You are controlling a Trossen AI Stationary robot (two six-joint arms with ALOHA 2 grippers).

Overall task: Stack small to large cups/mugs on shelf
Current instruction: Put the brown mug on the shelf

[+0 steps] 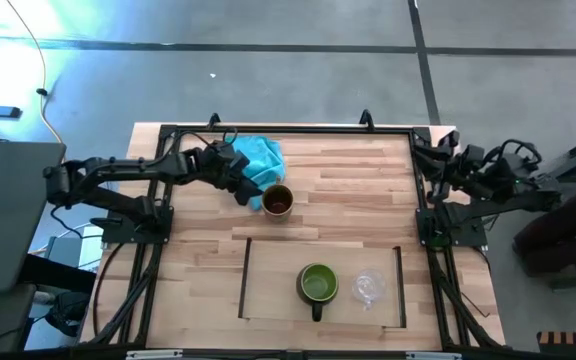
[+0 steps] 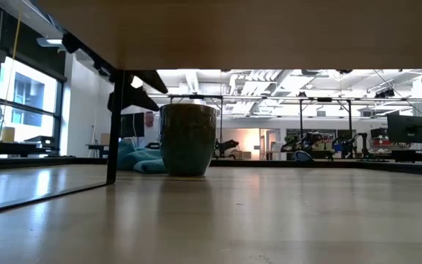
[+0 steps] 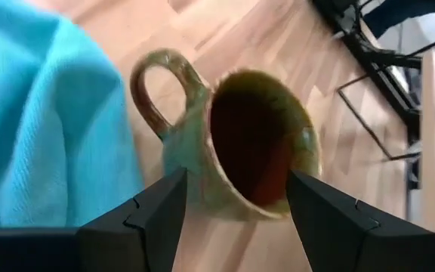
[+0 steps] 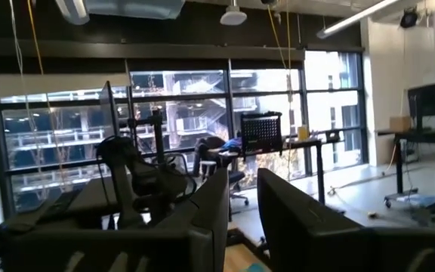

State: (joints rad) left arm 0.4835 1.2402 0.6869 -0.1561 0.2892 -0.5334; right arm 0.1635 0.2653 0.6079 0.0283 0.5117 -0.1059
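Observation:
The brown handled mug [image 1: 277,201] stands upright on the tabletop next to the turquoise cloth [image 1: 263,158]; it also shows in the low view [image 2: 188,139]. My left gripper [image 1: 251,192] is open. In the left wrist view [image 3: 236,219] its fingers stand on either side of the mug's near wall [image 3: 225,204], and I cannot tell whether they touch it. The green mug [image 1: 317,284] and the clear glass cup [image 1: 369,288] stand side by side on the shelf [image 1: 268,285]. My right gripper [image 4: 242,196] is moving at the table's right edge, empty, its fingers a narrow gap apart.
The mug's handle [image 3: 157,91] points toward the cloth [image 3: 44,121]. The shelf's dark rails [image 1: 244,280] run along its short sides. In the low view the shelf's underside [image 2: 269,29] spans the top, with one rail [image 2: 112,125] left of the mug. A dark frame borders the table.

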